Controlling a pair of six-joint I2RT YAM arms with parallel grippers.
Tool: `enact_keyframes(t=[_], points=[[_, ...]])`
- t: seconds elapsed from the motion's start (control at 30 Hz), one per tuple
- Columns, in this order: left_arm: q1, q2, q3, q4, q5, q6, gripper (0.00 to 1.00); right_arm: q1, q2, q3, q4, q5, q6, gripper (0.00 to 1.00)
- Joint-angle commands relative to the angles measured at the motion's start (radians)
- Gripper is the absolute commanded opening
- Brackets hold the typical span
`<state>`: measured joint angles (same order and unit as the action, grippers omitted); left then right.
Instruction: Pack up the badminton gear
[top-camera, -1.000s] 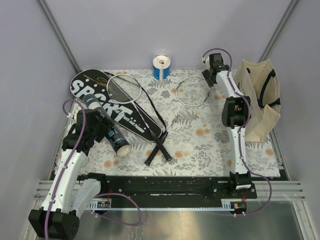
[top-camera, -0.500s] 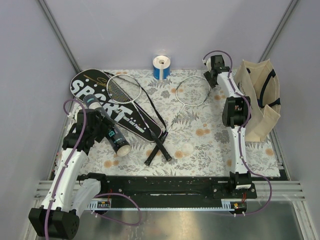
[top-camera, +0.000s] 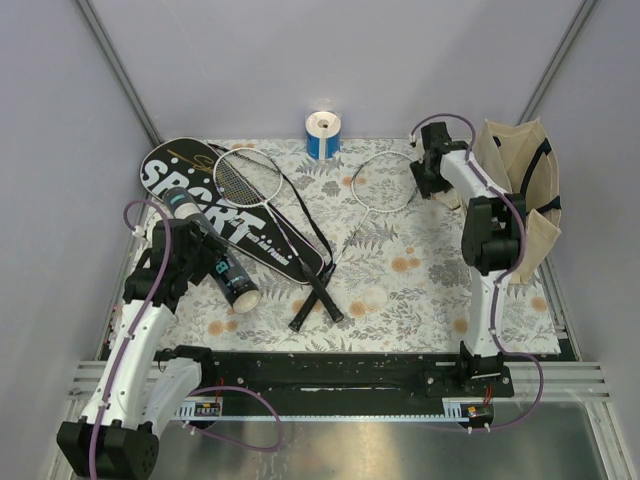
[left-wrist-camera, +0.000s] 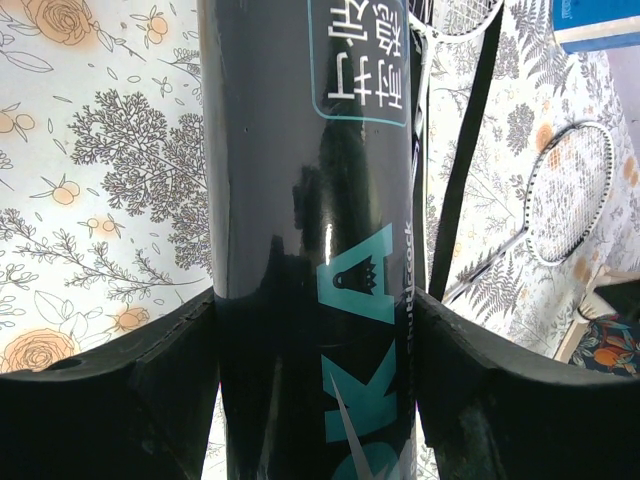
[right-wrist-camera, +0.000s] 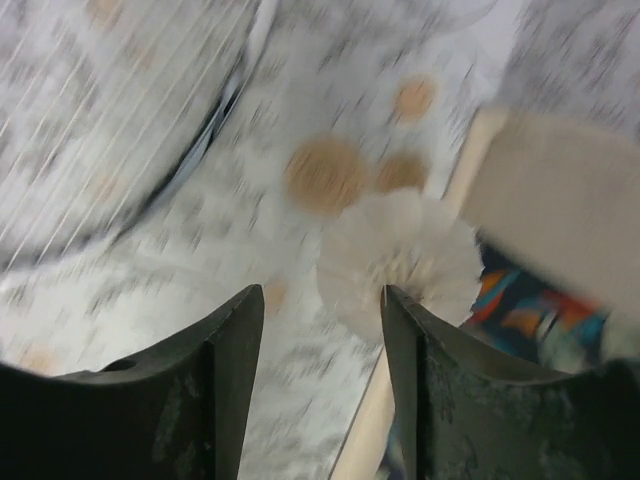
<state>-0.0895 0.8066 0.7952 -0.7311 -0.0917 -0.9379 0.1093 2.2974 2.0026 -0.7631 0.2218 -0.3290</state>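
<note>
Because the black tube (left-wrist-camera: 300, 150) is a smooth, glossy cylinder that would roll if let go, the left gripper (top-camera: 200, 262) clamps it across the middle. One dark finger presses each side of the barrel, and the tube fills the whole gap between them. The tube slants across this hand, printed with teal lettering, and its pale end points off to the right of the arm's base. I judge that it is held level and steady to serve as a mouth for shuttlecocks.

Ahead of the left fingers and a little to their right lie the long black racket cover (top-camera: 200, 195) and a thin white-framed racket (top-camera: 245, 178). The racket's strung head rests on the cover's fabric. A second racket (top-camera: 385, 180) lies just beside the right gripper (right-wrist-camera: 320, 292), its fine round mesh off the left finger.

The right fingers stand apart, and the flowered tablecloth (right-wrist-camera: 320, 175) shows through the gap between them. A white shuttlecock (right-wrist-camera: 400, 255) shows just past the tip of the right finger rather than between the two. Its feather skirt spreads like a small rosette (the view is badly smeared, so I cannot tell whether it touches that finger). Further to that side is the stiff beige canvas of a tote bag (top-camera: 525, 200), standing open, probably the place where the gear will go.
</note>
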Motion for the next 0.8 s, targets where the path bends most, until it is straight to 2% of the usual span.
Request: enact_keyframes(t=[0.0, 0.1, 0.2, 0.3, 0.4, 0.53, 0.77], points=[[0.005, -0.041, 0.015, 0.072, -0.042, 0.013, 0.17, 0.11, -0.33, -0.325, 0.036, -0.048, 0.154, 0.56], [0.007, -0.066, 0.009, 0.073, -0.052, 0.013, 0.18, 0.177, -0.517, -0.56, 0.076, -0.107, 0.234, 0.52], [0.007, -0.084, 0.001, 0.073, -0.059, 0.01, 0.18, 0.237, -0.668, -0.723, 0.102, -0.116, 0.304, 0.5], [0.007, -0.093, -0.004, 0.079, -0.054, 0.008, 0.18, 0.245, -0.76, -0.813, 0.203, 0.026, 0.358, 0.53], [0.008, -0.098, -0.005, 0.079, -0.051, 0.007, 0.18, 0.244, -0.764, -0.858, 0.29, 0.215, 0.346, 0.54], [0.008, -0.11, -0.01, 0.078, -0.059, 0.005, 0.18, 0.244, -0.698, -0.9, 0.439, 0.384, 0.259, 0.54], [0.008, -0.116, -0.014, 0.075, -0.071, 0.005, 0.18, 0.239, -0.515, -0.745, 0.498, 0.502, 0.246, 0.55]])
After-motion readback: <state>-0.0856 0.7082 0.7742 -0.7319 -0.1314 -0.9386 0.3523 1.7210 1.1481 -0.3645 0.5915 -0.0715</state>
